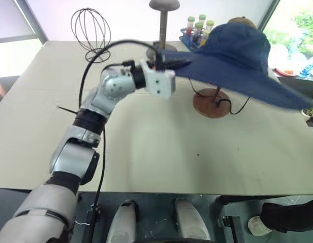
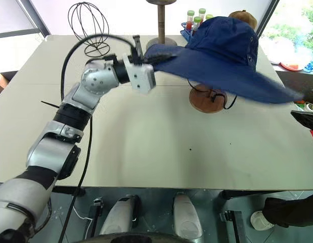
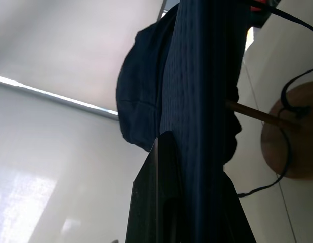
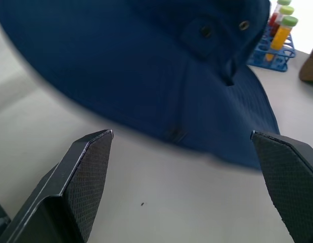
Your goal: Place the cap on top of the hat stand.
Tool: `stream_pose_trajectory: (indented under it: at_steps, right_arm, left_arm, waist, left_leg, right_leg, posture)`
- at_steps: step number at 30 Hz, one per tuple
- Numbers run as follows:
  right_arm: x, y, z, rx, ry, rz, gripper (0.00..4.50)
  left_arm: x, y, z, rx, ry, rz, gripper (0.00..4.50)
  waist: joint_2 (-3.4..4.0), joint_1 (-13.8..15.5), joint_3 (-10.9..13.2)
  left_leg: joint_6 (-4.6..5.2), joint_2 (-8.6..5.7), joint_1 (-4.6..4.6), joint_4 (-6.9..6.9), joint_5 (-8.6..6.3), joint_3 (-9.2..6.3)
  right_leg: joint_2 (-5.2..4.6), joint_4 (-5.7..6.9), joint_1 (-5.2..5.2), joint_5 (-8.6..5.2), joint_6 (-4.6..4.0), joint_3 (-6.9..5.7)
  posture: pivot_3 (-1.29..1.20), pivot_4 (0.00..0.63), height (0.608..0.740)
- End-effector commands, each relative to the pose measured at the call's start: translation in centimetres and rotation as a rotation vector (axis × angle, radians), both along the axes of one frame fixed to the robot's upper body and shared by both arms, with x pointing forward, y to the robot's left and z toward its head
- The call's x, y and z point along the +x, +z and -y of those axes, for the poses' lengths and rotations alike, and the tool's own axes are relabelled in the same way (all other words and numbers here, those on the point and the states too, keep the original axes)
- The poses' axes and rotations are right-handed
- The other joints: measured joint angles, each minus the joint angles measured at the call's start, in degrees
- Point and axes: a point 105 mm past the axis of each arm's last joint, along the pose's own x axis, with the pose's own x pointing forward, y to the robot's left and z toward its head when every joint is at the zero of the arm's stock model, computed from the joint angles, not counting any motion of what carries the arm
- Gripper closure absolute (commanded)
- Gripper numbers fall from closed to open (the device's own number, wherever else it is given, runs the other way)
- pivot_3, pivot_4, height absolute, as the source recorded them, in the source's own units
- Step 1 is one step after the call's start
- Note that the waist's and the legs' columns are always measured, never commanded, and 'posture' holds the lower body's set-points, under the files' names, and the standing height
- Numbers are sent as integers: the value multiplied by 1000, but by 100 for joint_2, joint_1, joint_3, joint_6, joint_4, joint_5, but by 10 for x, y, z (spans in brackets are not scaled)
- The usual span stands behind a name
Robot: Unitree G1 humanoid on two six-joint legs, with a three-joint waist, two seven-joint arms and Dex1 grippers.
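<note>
The tabletop (image 1: 146, 152), a wide pale surface, carries the stands and the rack of tubes. The cap (image 2: 222, 50), navy with a very wide floppy brim, is held up above the right half of the tabletop, toward its far edge, and is spread almost level over the hat stand (image 2: 209, 98). Of that stand, the round wooden base is seen resting on the tabletop beneath the brim, with a thin slanted rod rising from it into the underside of the cap; whether the crown already rests on the stand's top cannot be told. A dark cord is looped around the base.

The left gripper (image 1: 164, 59) is reached across from the left side, and its fingers are clamped together on the near-left edge of the brim. The right gripper (image 4: 181, 167) is seen with its two black fingers set wide apart, nothing between them, just off the brim on the right side.

At the far edge, a darker upright stand (image 1: 164, 23) is placed near the middle, a black wire globe stand (image 1: 92, 30) toward the far left corner, and a blue rack of tubes (image 4: 280, 38) behind the cap. A small brown cap (image 2: 243, 17) is partly seen behind the crown.
</note>
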Motion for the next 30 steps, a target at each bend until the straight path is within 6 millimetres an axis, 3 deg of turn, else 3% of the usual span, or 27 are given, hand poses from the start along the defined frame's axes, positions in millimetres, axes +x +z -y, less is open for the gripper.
stream_pose_trajectory:
  at_steps: [1,5,10,23,30]
  right_arm:
    - [-10,14,1,-6,-21,60,0]
    - [-10,16,0,-10,-24,65,0]
    - [0,19,-1,-14,-23,87,0]
    - [12,18,-4,-14,4,87,0]
    - [18,14,-2,-19,10,73,0]
  left_arm:
    - [-9,-23,-4,110,-52,95,4475]
    - [1,-42,-12,153,-7,89,4475]
    - [16,-39,-14,107,62,80,4475]
    - [18,-67,-21,295,31,278,4475]
    - [21,-54,-24,205,43,253,4475]
  waist:
    - [0,-10,-1]
    - [0,-2,-1]
    - [-1,-2,-1]
    - [-3,-10,0]
    - [-3,4,0]
  left_leg:
    - [0,0,4,0,0,0]
    - [0,0,2,2,0,0]
    - [0,0,0,3,0,0]
    - [0,0,0,-2,0,0]
    - [0,0,-3,-3,0,1]
  right_leg:
    - [0,0,2,1,-1,0]
    - [0,0,3,1,1,0]
    - [0,1,2,3,4,0]
    - [0,0,-1,0,9,0]
    - [0,-1,-2,1,9,0]
  posture:
    - [0,150,740]
    - [0,150,740]
    - [0,150,740]
    - [0,150,740]
    - [0,150,740]
